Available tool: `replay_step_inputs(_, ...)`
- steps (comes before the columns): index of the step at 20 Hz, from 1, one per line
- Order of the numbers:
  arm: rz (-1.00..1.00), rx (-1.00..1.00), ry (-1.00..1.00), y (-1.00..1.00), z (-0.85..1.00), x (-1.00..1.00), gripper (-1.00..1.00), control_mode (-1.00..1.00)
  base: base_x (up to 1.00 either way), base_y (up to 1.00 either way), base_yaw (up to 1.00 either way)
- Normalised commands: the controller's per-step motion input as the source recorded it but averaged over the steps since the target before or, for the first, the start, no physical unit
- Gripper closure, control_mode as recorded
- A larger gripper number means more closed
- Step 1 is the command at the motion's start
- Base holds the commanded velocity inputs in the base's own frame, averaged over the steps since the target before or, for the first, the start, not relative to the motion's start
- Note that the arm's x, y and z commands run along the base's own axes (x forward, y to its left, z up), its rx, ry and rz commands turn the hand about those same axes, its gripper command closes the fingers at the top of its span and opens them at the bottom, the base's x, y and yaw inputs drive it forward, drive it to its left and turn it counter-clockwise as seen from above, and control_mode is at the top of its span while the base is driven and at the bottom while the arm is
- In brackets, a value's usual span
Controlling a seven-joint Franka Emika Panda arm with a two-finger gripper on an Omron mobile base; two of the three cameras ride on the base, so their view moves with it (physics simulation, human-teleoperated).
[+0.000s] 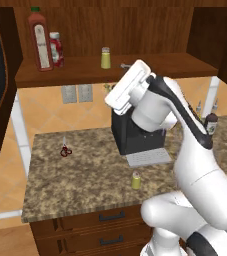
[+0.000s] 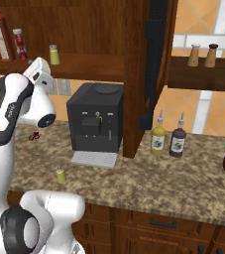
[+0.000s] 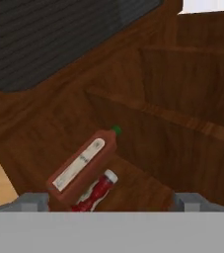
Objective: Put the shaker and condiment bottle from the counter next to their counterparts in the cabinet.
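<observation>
Judging the small yellow-green grey-capped shaker near the granite worktop's front edge – light, rigid, tippable – I'd pinch its body mid-height. My gripper is wide open, empty; the squat red condiment bottle sits on the cabinet shelf.

The arm is glossy white with rounded, bulbous segments. Black bands mark its joints. A flat white flange caps the wrist.
</observation>
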Motion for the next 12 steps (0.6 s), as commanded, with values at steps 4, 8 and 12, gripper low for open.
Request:
replay_step_inputs(4,0.02,-0.4,0.02,-0.69,-0.12,-1.0,-1.0,-1.0,0.0,0.0,0.0)
replay_step_inputs(8,0.13,-0.49,0.09,-0.45,-0.05,-1.0,-1.0,-1.0,0.0,0.0,0.0)
replay_step_inputs(12,0.12,-0.53,0.19,-0.19,0.0,-0.92,-1.0,-1.0,0.0,0.0,0.0)
